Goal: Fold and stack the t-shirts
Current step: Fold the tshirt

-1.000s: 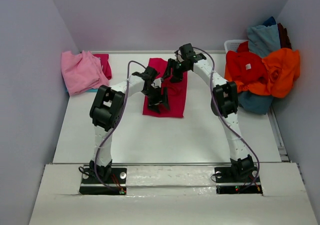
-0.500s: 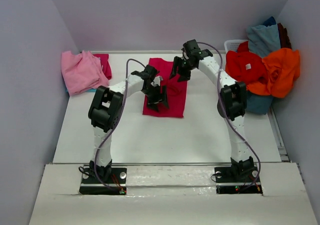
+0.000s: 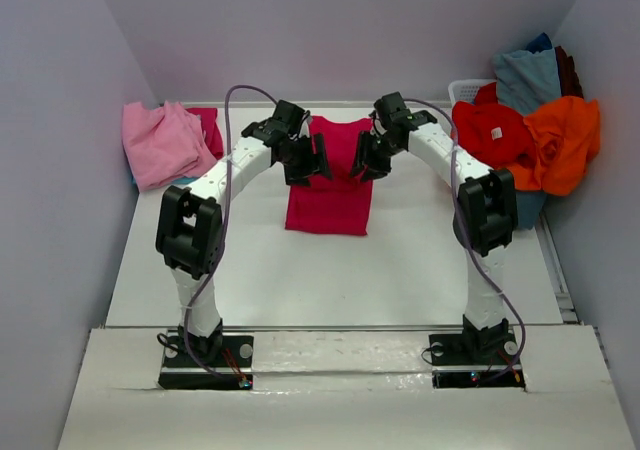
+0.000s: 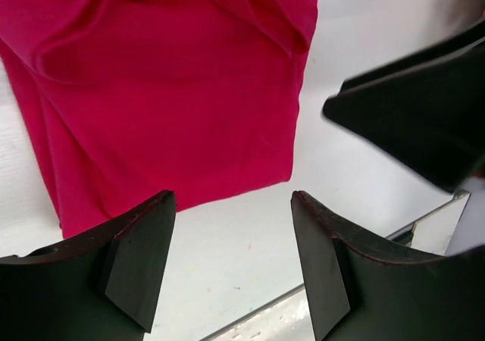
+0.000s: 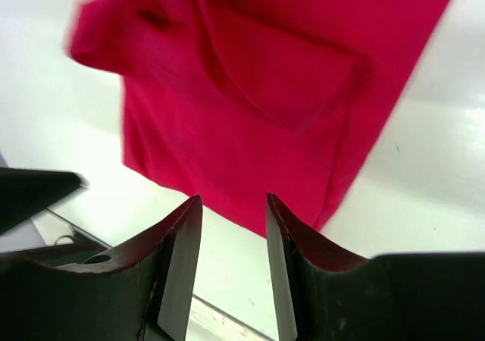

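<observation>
A crimson-magenta t-shirt point(image 3: 330, 190) lies folded into a long strip mid-table, its far end a little rumpled. My left gripper point(image 3: 305, 158) hovers over the strip's far-left edge and my right gripper point(image 3: 368, 157) over its far-right edge. Both point down and inward. In the left wrist view the left gripper point(image 4: 231, 269) is open above bare table beside the shirt point(image 4: 174, 91), holding nothing. The right gripper point(image 5: 231, 269) is open with a narrower gap, empty, just off the shirt's point(image 5: 265, 91) edge. A pink t-shirt point(image 3: 160, 142) lies far left.
A magenta garment point(image 3: 208, 128) sits behind the pink one. At the far right a white basket point(image 3: 466, 90) is heaped with red point(image 3: 490, 135), orange point(image 3: 562, 140), grey-blue point(image 3: 525, 75) and teal point(image 3: 510, 206) t-shirts. Walls close in left and right.
My left gripper left the strip's middle and swung to its far-left edge. My right gripper shifted right and nearer, and its jaws narrowed. The shirt's far end now shows uncovered.
</observation>
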{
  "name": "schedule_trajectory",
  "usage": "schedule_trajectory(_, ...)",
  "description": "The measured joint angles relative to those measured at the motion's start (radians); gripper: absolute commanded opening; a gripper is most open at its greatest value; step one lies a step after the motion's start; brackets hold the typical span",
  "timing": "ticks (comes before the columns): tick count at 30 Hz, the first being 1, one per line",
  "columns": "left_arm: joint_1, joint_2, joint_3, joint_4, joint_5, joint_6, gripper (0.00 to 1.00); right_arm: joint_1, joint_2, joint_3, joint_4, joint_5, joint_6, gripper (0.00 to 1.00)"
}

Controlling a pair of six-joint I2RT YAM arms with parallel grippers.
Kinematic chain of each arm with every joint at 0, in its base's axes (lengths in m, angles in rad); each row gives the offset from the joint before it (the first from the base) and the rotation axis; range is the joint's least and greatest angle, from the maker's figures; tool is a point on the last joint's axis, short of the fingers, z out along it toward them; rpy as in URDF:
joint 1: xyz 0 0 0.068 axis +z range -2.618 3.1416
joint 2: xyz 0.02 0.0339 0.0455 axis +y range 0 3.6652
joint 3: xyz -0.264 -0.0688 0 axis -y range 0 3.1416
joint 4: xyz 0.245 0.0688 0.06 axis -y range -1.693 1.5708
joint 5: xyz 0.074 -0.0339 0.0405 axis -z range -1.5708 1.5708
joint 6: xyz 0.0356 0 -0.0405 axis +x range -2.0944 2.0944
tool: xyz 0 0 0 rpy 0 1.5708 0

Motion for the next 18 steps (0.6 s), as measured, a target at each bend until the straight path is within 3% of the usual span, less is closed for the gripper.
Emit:
schedule_trajectory(5,0.033,0.0,0.017,-0.005,-0.024,-0.01,0.73,0.024,0.0,-0.127,0.0,-0.006,0.002,0.35)
schedule_trajectory(18,0.052,0.042,0.017,-0.017,-0.034,-0.01,0.73,0.05,0.0,-0.177,0.024,-0.01,0.001,0.33)
